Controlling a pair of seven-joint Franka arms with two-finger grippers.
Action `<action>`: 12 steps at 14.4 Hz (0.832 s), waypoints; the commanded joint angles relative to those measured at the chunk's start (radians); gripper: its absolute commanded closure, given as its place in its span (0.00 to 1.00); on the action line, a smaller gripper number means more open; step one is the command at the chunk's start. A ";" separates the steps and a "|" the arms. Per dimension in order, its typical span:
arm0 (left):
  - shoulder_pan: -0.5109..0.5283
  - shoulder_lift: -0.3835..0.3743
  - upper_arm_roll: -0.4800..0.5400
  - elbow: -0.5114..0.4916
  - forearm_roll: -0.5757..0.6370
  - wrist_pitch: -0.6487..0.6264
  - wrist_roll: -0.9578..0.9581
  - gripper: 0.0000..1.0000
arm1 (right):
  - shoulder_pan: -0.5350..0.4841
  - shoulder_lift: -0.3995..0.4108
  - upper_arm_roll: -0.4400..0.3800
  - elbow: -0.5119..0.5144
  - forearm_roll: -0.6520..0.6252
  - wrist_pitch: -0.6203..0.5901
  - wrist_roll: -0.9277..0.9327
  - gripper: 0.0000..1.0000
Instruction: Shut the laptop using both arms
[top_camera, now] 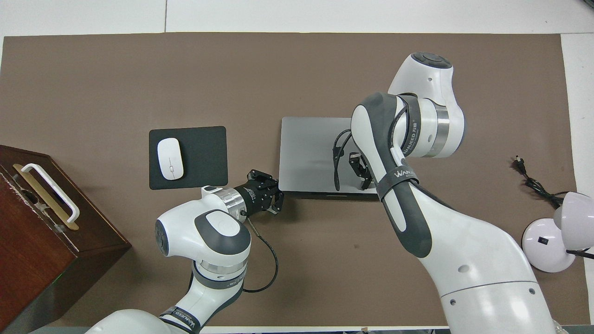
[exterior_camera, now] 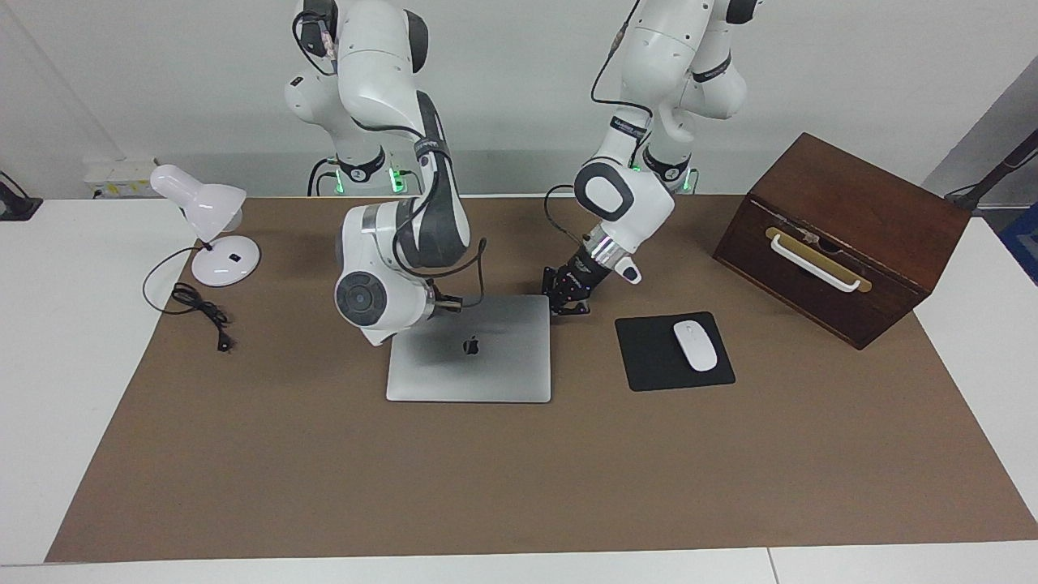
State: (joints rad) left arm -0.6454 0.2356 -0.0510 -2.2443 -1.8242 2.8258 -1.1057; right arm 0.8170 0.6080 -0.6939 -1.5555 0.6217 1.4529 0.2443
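The silver-grey laptop (exterior_camera: 486, 373) lies in the middle of the brown mat with its lid nearly shut and the dark apple logo facing up; it also shows in the overhead view (top_camera: 306, 153). No keys or trackpad show. My left gripper (exterior_camera: 568, 298) is low at the laptop's corner nearest the robots, toward the left arm's end (top_camera: 274, 199). My right gripper (exterior_camera: 444, 305) is over the lid's edge nearest the robots (top_camera: 362, 175), largely hidden by its own wrist.
A black mouse pad (exterior_camera: 649, 361) with a white mouse (exterior_camera: 696, 345) lies beside the laptop toward the left arm's end. A brown wooden box (exterior_camera: 843, 235) with a white handle stands past it. A white desk lamp (exterior_camera: 207, 211) and its cable (exterior_camera: 199, 312) are at the right arm's end.
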 commanded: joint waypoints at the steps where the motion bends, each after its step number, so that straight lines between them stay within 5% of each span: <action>1: 0.052 0.056 0.007 -0.034 -0.009 -0.009 0.046 1.00 | -0.009 -0.043 -0.003 -0.009 -0.023 -0.025 -0.025 1.00; 9: 0.107 0.042 0.007 -0.023 -0.009 -0.060 0.046 1.00 | -0.094 -0.141 -0.026 0.095 -0.085 -0.101 -0.040 1.00; 12: 0.142 0.027 0.007 -0.012 -0.009 -0.075 0.043 1.00 | -0.206 -0.209 0.046 0.194 -0.180 -0.141 -0.042 1.00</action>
State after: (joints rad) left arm -0.5524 0.2455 -0.0496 -2.2579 -1.8247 2.7490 -1.0942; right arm 0.6890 0.4447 -0.7110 -1.4271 0.4981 1.3496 0.2229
